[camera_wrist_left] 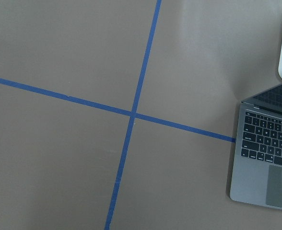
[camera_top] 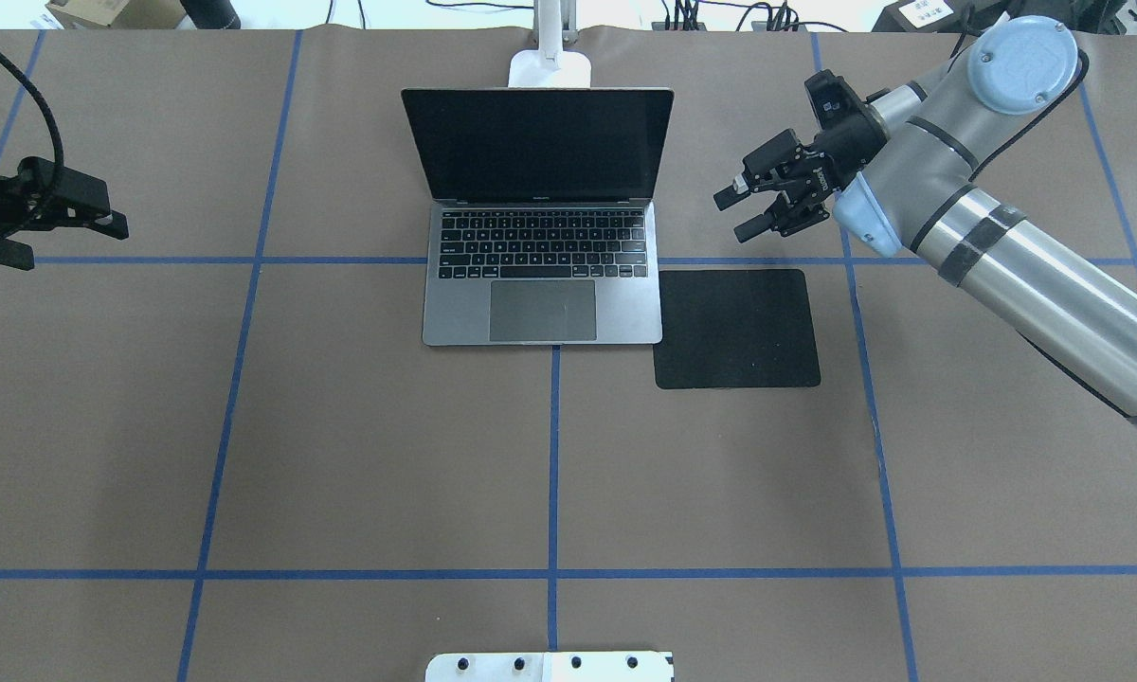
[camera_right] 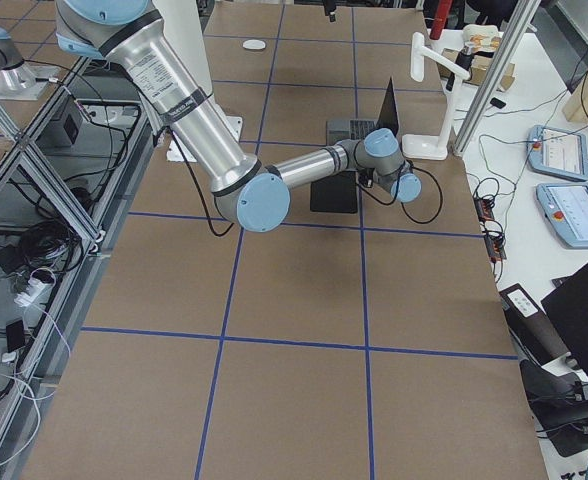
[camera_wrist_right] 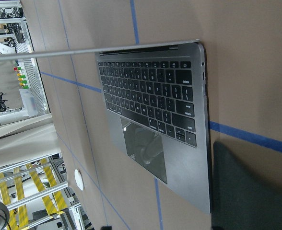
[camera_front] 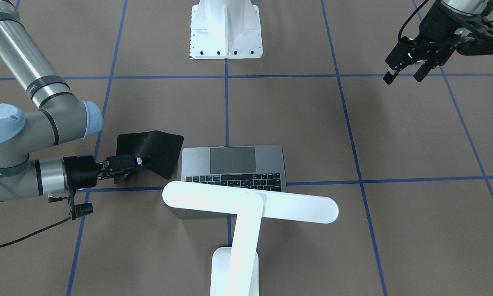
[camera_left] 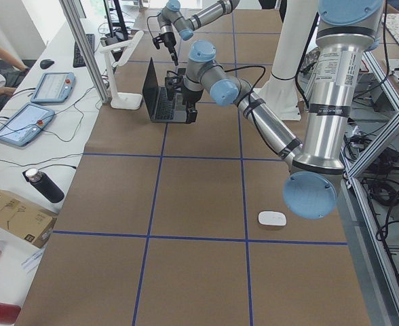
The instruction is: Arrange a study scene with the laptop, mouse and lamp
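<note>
The laptop (camera_top: pixel 542 275) stands open at the table's far middle, screen dark; it also shows in the right wrist view (camera_wrist_right: pixel 155 115). The white lamp's base (camera_top: pixel 550 68) stands just behind it, and its bar head (camera_front: pixel 250 201) is up behind the screen. The white mouse (camera_left: pixel 272 219) lies on the table near the robot's left side, far from the laptop. My right gripper (camera_top: pixel 741 213) is open and empty, in the air right of the screen, above the black mouse pad's (camera_top: pixel 737 329) far edge. My left gripper (camera_front: pixel 403 77) is open and empty, far left of the laptop.
The black mouse pad is by the laptop's right side. The white ribbed pedestal (camera_front: pixel 226 28) with its bolted base plate stands at the robot's side of the table. Blue tape lines grid the brown table. Operators' gear lies beyond the far edge (camera_left: pixel 36 102).
</note>
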Controlling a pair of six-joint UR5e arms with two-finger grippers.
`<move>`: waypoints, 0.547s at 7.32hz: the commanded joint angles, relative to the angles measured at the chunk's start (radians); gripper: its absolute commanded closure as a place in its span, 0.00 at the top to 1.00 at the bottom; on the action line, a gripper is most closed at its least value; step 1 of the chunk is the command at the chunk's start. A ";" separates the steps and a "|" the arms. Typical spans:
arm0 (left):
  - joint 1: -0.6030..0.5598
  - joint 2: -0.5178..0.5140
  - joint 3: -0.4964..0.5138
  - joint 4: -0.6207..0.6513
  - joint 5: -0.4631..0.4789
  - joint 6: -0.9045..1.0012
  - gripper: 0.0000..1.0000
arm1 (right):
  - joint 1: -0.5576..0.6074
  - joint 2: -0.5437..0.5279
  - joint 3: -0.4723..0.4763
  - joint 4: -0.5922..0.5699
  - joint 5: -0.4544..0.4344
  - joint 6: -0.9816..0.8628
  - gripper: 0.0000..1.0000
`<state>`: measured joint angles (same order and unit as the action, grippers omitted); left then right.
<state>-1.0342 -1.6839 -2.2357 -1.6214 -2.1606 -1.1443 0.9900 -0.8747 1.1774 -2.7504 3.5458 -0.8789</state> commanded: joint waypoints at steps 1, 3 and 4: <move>0.000 -0.004 -0.001 0.000 0.001 0.000 1.00 | 0.048 0.003 -0.001 0.000 0.002 -0.002 0.80; -0.001 -0.008 0.001 0.002 0.001 0.000 1.00 | 0.094 -0.041 0.007 0.000 -0.034 -0.006 0.83; -0.003 0.001 0.001 0.003 -0.002 0.009 1.00 | 0.131 -0.078 0.007 0.000 -0.109 -0.006 0.83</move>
<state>-1.0357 -1.6891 -2.2356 -1.6196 -2.1605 -1.1424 1.0814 -0.9127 1.1824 -2.7504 3.5043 -0.8842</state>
